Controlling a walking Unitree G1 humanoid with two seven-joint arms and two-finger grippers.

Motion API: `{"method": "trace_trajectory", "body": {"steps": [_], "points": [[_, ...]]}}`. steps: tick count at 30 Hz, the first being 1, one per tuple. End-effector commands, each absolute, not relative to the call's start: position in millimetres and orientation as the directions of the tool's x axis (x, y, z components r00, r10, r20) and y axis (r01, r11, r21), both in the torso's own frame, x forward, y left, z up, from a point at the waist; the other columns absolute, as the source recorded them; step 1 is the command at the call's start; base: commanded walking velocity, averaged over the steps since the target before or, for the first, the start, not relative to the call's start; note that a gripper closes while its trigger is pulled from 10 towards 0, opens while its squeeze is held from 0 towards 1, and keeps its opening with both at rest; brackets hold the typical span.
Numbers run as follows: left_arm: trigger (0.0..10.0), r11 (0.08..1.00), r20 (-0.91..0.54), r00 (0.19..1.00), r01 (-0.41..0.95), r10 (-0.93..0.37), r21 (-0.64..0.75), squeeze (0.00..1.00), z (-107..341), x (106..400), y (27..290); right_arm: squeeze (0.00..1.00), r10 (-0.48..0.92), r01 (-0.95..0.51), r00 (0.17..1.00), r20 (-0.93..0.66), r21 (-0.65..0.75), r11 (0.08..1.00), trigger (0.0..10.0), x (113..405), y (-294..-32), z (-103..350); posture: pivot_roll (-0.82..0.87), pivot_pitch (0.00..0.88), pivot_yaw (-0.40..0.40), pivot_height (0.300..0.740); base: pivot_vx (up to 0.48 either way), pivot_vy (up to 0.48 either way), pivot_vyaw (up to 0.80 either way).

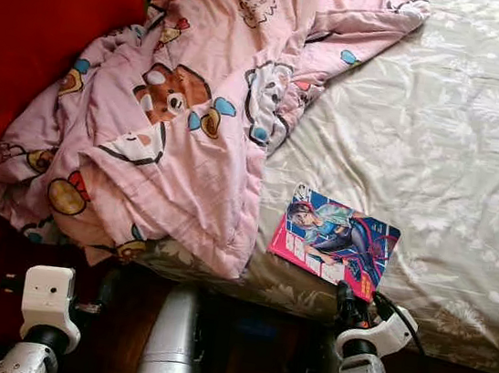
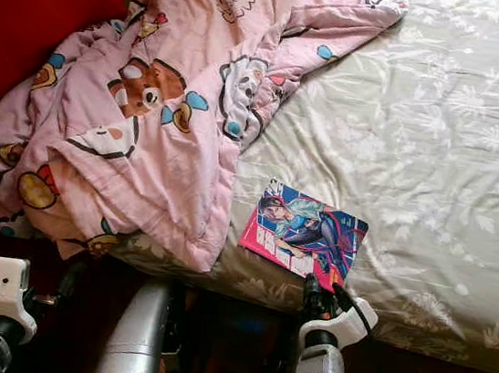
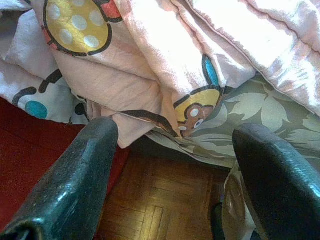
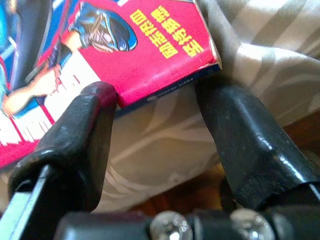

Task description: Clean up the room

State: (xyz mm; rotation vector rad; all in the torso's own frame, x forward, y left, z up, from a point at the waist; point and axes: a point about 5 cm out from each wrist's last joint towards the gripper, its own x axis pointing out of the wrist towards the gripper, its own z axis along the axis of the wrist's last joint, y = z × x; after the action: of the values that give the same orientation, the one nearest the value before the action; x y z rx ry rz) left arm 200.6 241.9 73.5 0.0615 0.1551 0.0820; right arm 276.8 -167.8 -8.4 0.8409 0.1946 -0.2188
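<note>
On the bed [image 1: 474, 161], near its front edge, lies 1 comic book [image 1: 335, 240], flat and cover up, its long axis running slantwise along that edge; its far-side corners are plain, its title too small to read; just beside the book, toward the bed's head, 1 crumpled pink quilt [image 1: 176, 113] hides the sheet beneath and is cut off at the frame's top; the right claw [image 4: 157, 107] sits at the book's near corner, fingers spread apart, one fingertip [image 4: 92, 107] touching the cover's edge, nothing gripped; the left claw [image 3: 175, 150] hangs open below the quilt's overhanging fold, above parquet floor [image 3: 150, 200].
</note>
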Motion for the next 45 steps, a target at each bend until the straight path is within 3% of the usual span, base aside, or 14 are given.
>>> {"method": "trace_trajectory", "body": {"steps": [1, 13, 14, 15, 16, 17, 35, 45], "points": [[10.0, 0.992, -0.212, 0.970, -0.100, 0.115, 0.083, 0.00, 62, 191, 249, 0.00, -0.153, 0.304, 0.951, -0.268, 0.729, 0.614, 10.0, 273, -174, -11, 0.21, 0.357, 0.078, 0.617, 0.000, 0.000, 0.00], [10.0, 0.992, -0.223, 0.969, -0.085, 0.104, 0.093, 0.00, 59, 188, 247, 0.00, -0.202, 0.307, 0.951, -0.234, 0.781, 0.544, 10.0, 275, -185, -8, 0.22, 0.369, 0.084, 0.617, 0.000, 0.000, 0.00], [10.0, 0.992, -0.223, 0.969, -0.085, 0.104, 0.093, 0.00, 59, 188, 247, 0.00, -0.198, 0.306, 0.952, -0.235, 0.784, 0.540, 4.8, 275, -184, -8, 0.22, 0.369, 0.084, 0.617, 0.000, 0.000, 0.00], [10.0, 0.992, -0.224, 0.969, -0.084, 0.104, 0.094, 0.00, 59, 188, 247, 0.00, -0.193, 0.305, 0.952, -0.238, 0.786, 0.537, 3.6, 274, -183, -9, 0.22, 0.369, 0.084, 0.617, 0.000, 0.000, 0.00], [10.0, 0.992, -0.224, 0.969, -0.084, 0.104, 0.094, 0.00, 59, 188, 247, 0.00, -0.192, 0.305, 0.952, -0.238, 0.787, 0.537, 3.6, 274, -183, -9, 0.22, 0.369, 0.084, 0.617, 0.000, 0.000, 0.00], [10.0, 0.992, -0.225, 0.969, -0.083, 0.103, 0.097, 0.00, 59, 188, 248, 0.00, -0.189, 0.305, 0.952, -0.241, 0.788, 0.535, 0.0, 273, -183, -11, 0.22, 0.366, 0.087, 0.617, 0.000, 0.000, 0.00], [10.0, 0.989, -0.236, 0.968, -0.053, 0.085, 0.136, 0.00, 54, 187, 250, 0.00, -0.169, 0.297, 0.955, -0.244, 0.797, 0.526, 0.0, 275, -180, -10, 0.22, 0.355, 0.099, 0.617, 0.000, 0.000, 0.00], [10.0, 0.986, -0.241, 0.965, -0.070, 0.105, 0.149, 0.00, 44, 198, 252, 0.00, -0.174, 0.185, 0.979, -0.104, 0.807, 0.560, 0.0, 299, -181, 18, 0.18, 0.262, 0.081, 0.617, 0.000, 0.000, 0.00]]}}
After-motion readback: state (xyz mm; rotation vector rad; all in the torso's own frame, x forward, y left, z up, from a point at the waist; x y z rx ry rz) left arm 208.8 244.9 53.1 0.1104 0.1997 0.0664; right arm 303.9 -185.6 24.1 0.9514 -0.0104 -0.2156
